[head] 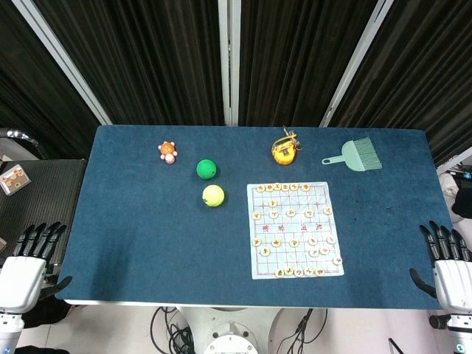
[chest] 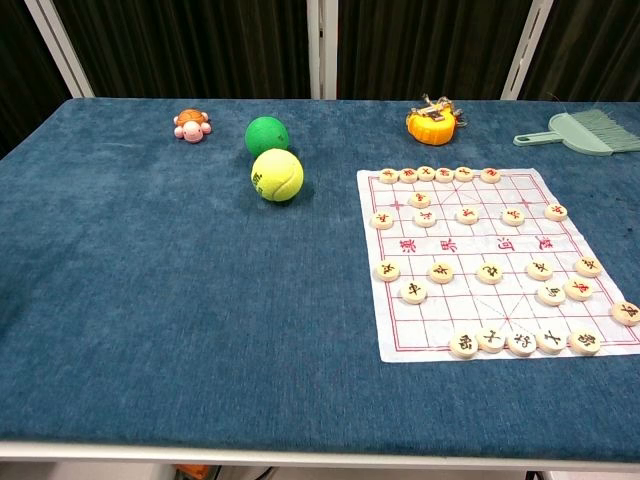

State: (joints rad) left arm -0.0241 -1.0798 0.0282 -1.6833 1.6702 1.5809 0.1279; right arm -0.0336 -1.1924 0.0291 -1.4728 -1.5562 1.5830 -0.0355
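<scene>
Left hand (head: 22,269) and right hand (head: 448,265) released, fingers spread, off the table's (head: 133,243) near corners, head view.
Chest view: xiangqi pieces (chest: 441,272) sit untouched on the paper board (chest: 470,300); yellow tennis ball (chest: 277,175) beside green ball (chest: 266,134); nothing grasped yet.

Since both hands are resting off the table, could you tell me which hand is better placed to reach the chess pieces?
Probably the right hand: the chess board lies on the right half of the table, nearer that hand. The left hand sits open at the near left corner.
</scene>
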